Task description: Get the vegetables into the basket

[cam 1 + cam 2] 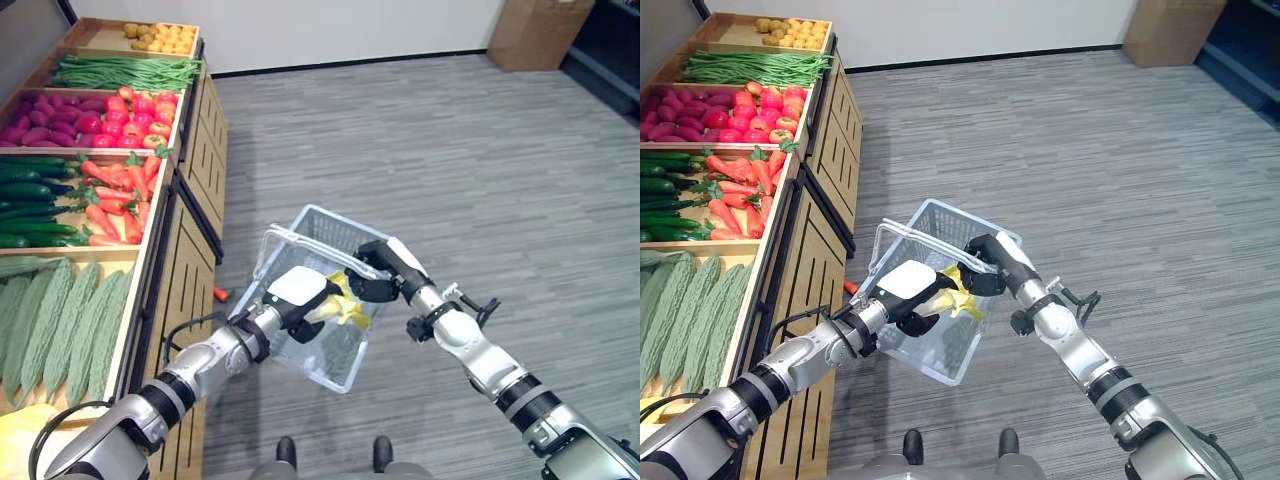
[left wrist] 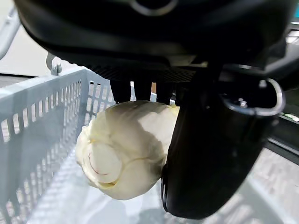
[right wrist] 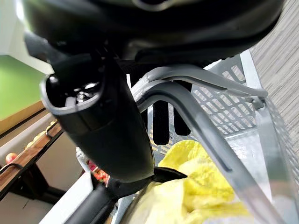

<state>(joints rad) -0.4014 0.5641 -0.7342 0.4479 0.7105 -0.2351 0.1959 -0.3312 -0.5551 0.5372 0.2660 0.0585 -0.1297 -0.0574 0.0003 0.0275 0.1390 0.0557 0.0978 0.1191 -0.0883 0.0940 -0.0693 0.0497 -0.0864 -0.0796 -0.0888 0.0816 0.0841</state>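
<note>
A pale grey mesh basket (image 1: pixel 322 216) hangs tilted above the floor beside the shelves. My right hand (image 1: pixel 384 268) is shut on its handles (image 3: pixel 196 81) at the rim. My left hand (image 1: pixel 297 288) reaches into the basket, its fingers and thumb (image 2: pixel 210 154) curled round a pale yellow-white cabbage (image 2: pixel 124 149). The cabbage's yellow leaves (image 1: pixel 347 303) show between the two hands, inside the basket's wall (image 2: pixel 42 126).
Wooden shelf bins run along my left: potatoes (image 1: pixel 160 38), green beans (image 1: pixel 125 72), red apples (image 1: pixel 135 120), carrots (image 1: pixel 120 195), cucumbers (image 1: pixel 30 200), bitter gourds (image 1: pixel 60 320). A small red piece (image 1: pixel 220 294) lies by the shelf's foot. A cardboard box (image 1: pixel 535 30) stands at the far right.
</note>
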